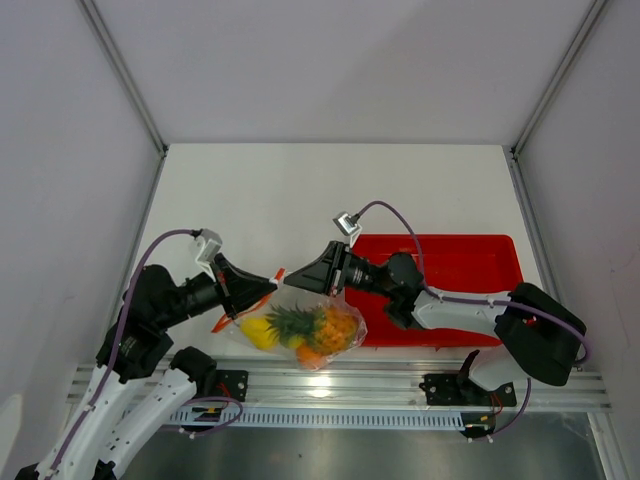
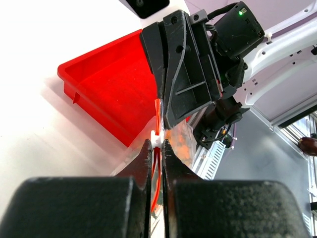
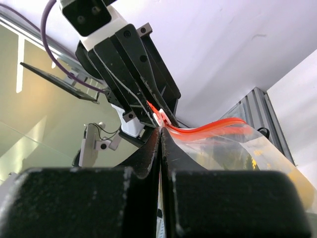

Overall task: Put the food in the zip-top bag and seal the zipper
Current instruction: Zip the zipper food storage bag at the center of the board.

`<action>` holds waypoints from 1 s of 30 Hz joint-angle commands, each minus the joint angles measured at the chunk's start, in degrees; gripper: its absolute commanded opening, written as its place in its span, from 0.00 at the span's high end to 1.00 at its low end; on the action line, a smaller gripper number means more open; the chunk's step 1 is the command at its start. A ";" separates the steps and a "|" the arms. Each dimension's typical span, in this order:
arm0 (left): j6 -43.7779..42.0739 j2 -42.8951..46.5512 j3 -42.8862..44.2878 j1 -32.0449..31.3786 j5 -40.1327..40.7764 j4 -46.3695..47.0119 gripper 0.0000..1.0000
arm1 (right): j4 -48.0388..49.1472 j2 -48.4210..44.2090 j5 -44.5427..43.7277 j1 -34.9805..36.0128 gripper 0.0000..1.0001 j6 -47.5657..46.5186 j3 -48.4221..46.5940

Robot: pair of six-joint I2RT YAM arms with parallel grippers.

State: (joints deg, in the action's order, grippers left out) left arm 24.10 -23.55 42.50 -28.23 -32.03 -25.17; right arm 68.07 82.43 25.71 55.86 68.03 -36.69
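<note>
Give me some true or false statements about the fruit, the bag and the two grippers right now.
1. The pineapple is inside the zip-top bag. True.
2. The lemon lies in the red tray. False: the lemon is in the bag.
3. The left gripper and the right gripper are both shut on the zipper. True.
4. The bag is at the far edge. False: it is at the near edge of the table, between the grippers.
</note>
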 commanded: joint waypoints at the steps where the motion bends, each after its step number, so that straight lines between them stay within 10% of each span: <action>1: 0.78 0.61 -0.84 -0.16 -1.63 -1.99 0.99 | 10.85 -0.26 -4.44 -1.28 1.00 2.55 -1.10; 16: -1.42 2.89 1.62 -0.16 0.65 -8.67 0.99 | 6.91 -1.76 0.28 -4.35 1.00 1.24 -3.47; 30: -4.50 2.02 10.58 -0.16 5.66 -14.56 0.99 | -33.88 -3.24 11.20 0.31 0.97 -21.79 -16.40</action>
State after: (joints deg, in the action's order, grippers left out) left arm 21.32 -21.04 50.24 -28.23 -28.32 -39.29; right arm 41.63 80.34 35.29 55.40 52.93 -51.03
